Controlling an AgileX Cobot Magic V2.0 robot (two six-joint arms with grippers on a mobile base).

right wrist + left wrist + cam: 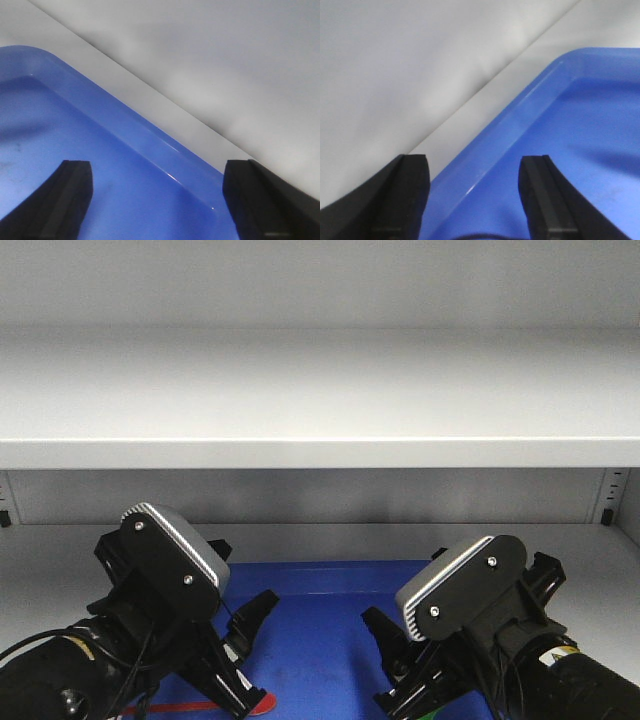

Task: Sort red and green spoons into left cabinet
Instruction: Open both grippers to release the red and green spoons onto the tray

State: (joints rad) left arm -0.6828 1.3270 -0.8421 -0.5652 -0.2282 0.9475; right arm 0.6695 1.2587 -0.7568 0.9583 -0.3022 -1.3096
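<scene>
Two black grippers, hanging low over a shallow blue plastic tray (pixel 310 640) on the floor of the pale grey-white cabinet (pixel 320 495), beneath its flat horizontal shelf (pixel 320 400). Peg-hole strip (pixel 610 495) at the back right corner.

Left gripper (pixel 255 650): jaws spread wide apart, nothing between them. From the left wrist view, left gripper (pixel 472 167) straddling the tray's rim (pixel 520 105), one finger over the grey cabinet floor (pixel 485 100), the other over the blue tray.

Right gripper (pixel 378 660): jaws likewise parted and holding nothing. From the right wrist view, right gripper (pixel 155 170) above the tray near its back edge, only bare blue between the fingers.

Thin red plastic spoon (pixel 200 706) lying flat near the tray's front left corner, handle running left under the left arm, small oval bowl showing beside the lower end of the left gripper's body, outside the gap of the jaws. Not visible in either wrist view.

Green spoon: not clearly made out in any view.
</scene>
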